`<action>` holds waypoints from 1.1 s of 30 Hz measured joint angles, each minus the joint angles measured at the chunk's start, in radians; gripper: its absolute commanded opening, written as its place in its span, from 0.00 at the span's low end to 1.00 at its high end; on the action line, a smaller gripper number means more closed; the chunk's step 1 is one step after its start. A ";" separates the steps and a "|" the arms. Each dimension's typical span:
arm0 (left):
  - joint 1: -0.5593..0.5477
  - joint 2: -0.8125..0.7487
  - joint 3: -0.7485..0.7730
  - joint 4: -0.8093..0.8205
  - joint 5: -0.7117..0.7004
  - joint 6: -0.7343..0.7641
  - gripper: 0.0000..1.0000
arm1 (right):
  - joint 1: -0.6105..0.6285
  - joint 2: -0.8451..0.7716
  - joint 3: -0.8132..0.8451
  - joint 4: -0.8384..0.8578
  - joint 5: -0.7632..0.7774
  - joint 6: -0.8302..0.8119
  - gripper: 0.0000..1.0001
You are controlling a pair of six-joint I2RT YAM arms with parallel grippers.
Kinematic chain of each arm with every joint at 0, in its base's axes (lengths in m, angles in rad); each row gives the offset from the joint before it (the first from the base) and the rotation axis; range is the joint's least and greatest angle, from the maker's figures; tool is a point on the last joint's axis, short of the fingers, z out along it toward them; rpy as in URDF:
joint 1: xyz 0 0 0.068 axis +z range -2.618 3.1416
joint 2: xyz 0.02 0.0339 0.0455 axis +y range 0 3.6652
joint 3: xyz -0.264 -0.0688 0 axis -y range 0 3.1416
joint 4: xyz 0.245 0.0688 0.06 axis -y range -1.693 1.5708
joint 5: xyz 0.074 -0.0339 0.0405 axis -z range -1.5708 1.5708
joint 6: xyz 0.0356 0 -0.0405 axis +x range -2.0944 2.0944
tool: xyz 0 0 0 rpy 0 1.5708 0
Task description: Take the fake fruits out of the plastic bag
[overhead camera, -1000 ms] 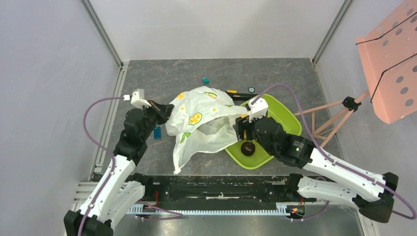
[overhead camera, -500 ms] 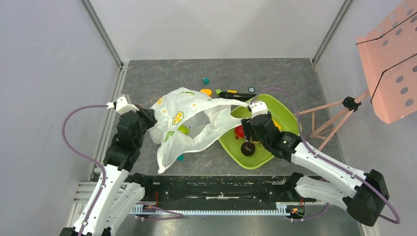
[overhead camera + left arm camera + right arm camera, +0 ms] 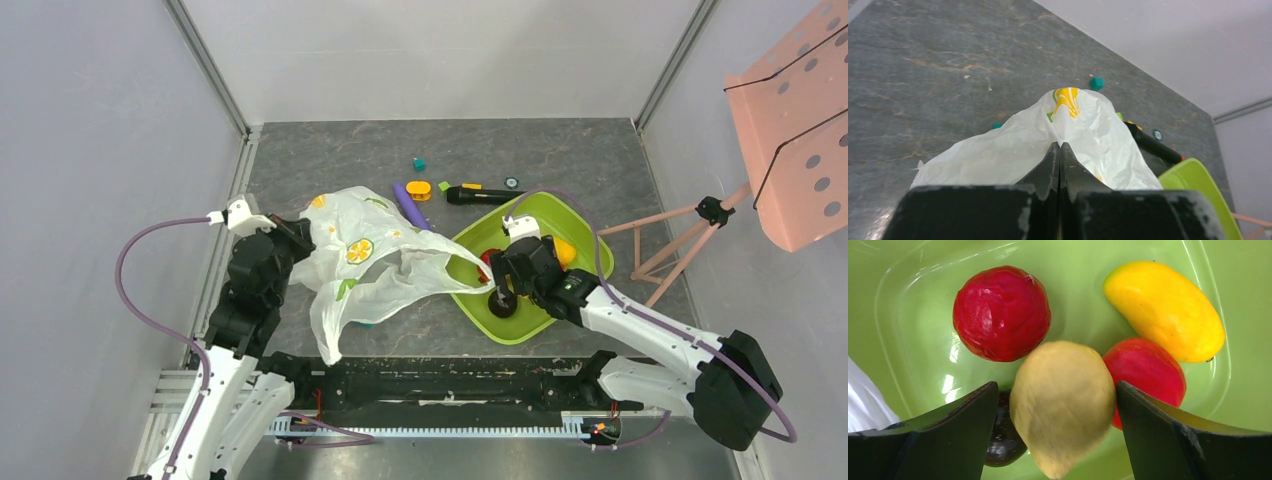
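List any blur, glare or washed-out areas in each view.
Right wrist: the pale pear looks smeared and soft-edged, and white glare streaks sit on the green tray. Left wrist: the plastic bag is nearly overexposed, and the left gripper is dark and out of focus up close. Top external: even light, sharp, only faint shadows.

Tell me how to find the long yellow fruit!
Find the lime-green tray on the table's right. The long yellow fruit lies inside it. The two red fruits beside it are round, the pale one is dull; it alone is bright yellow and stretched.
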State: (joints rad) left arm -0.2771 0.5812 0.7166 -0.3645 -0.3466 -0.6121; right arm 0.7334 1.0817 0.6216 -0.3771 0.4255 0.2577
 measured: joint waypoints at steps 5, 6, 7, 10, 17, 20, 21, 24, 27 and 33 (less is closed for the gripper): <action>0.000 0.009 -0.009 0.060 0.083 0.000 0.02 | -0.001 -0.026 0.000 0.001 0.001 -0.006 0.97; 0.000 0.017 -0.009 0.069 0.097 0.000 0.02 | -0.001 -0.042 0.000 0.000 0.002 -0.006 0.97; 0.000 0.026 -0.009 0.077 0.116 0.000 0.02 | -0.001 -0.062 0.000 0.000 0.002 -0.007 0.97; 0.000 0.050 -0.009 0.098 0.152 0.000 0.02 | -0.001 -0.120 0.000 0.000 0.003 -0.006 0.98; 0.000 0.098 -0.013 0.127 0.199 -0.001 0.02 | -0.002 -0.293 0.000 0.043 -0.085 -0.042 0.92; 0.000 0.111 -0.026 0.139 0.205 -0.004 0.02 | -0.002 -0.333 0.001 0.088 -0.187 -0.060 0.90; 0.000 0.118 -0.030 0.142 0.209 -0.005 0.02 | 0.003 -0.336 0.005 0.103 -0.225 -0.064 0.89; 0.000 0.140 -0.040 0.142 0.218 -0.006 0.02 | 0.045 -0.314 0.031 0.138 -0.298 -0.068 0.89; 0.000 0.168 -0.040 0.140 0.218 -0.010 0.02 | 0.147 -0.259 0.074 0.180 -0.321 -0.073 0.88; 0.000 0.195 -0.050 0.130 0.205 -0.026 0.02 | 0.356 -0.067 0.159 0.315 -0.344 -0.083 0.75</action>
State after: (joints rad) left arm -0.2771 0.7765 0.6666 -0.2340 -0.1413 -0.6376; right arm 1.0893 1.0145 0.7803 -0.0620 0.0814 0.1749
